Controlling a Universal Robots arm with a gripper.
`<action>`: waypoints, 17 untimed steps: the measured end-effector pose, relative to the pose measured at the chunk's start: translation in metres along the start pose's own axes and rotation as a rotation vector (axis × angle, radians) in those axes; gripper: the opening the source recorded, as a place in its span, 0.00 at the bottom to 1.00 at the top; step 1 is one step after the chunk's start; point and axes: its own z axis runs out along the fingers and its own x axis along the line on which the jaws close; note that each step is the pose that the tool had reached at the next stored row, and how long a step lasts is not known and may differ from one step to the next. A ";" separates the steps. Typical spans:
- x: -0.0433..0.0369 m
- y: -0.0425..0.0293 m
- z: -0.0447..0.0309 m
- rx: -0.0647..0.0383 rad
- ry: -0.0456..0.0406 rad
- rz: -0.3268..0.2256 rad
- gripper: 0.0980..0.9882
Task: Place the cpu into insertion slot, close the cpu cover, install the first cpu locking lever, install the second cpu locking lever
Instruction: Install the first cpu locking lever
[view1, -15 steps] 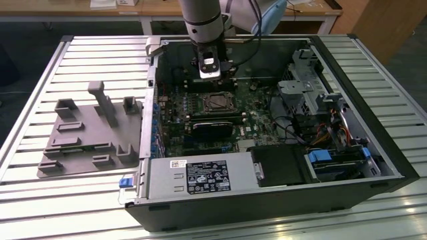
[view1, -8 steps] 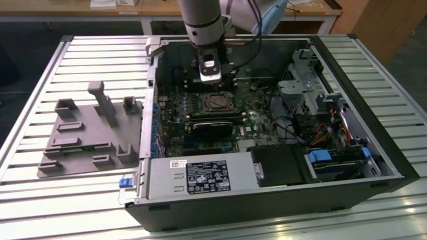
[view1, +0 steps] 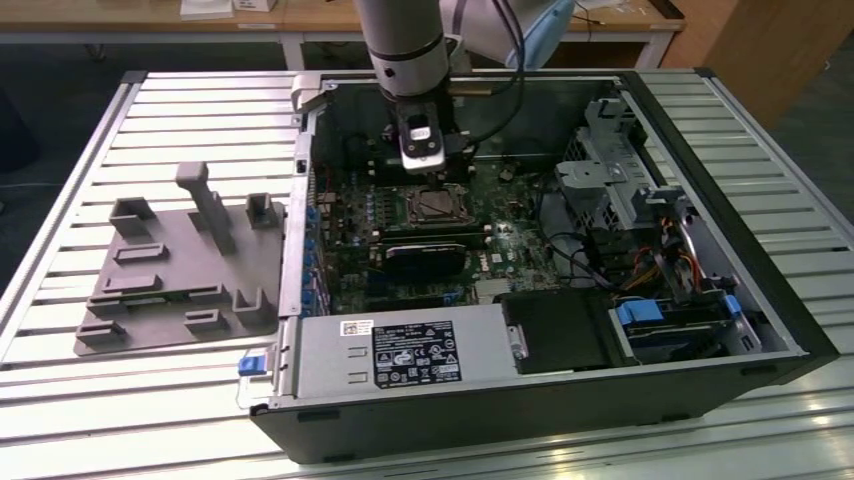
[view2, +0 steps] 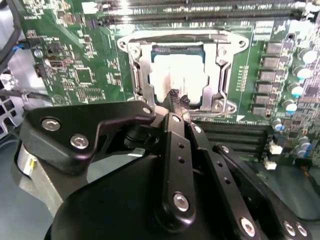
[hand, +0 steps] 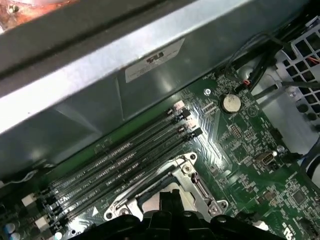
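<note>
The gripper (view2: 176, 99) is hanging over the chip (view2: 180, 70), fingers pinched together and holding nothing. The chip is lying under the cover (view2: 142, 65).

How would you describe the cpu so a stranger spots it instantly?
Look into the open computer case at its green motherboard. Beside the long black slots sits the silver cpu cover; the cpu is the plain dull-silver square showing through its window, unlike the component-studded board.
</note>
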 end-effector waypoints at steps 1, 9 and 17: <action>0.0000 -0.0001 -0.0001 0.006 -0.0031 -0.007 0.01; 0.0001 -0.0003 0.0012 0.047 -0.0228 -0.082 0.01; 0.0007 -0.0009 0.0053 0.039 -0.0101 -0.184 0.01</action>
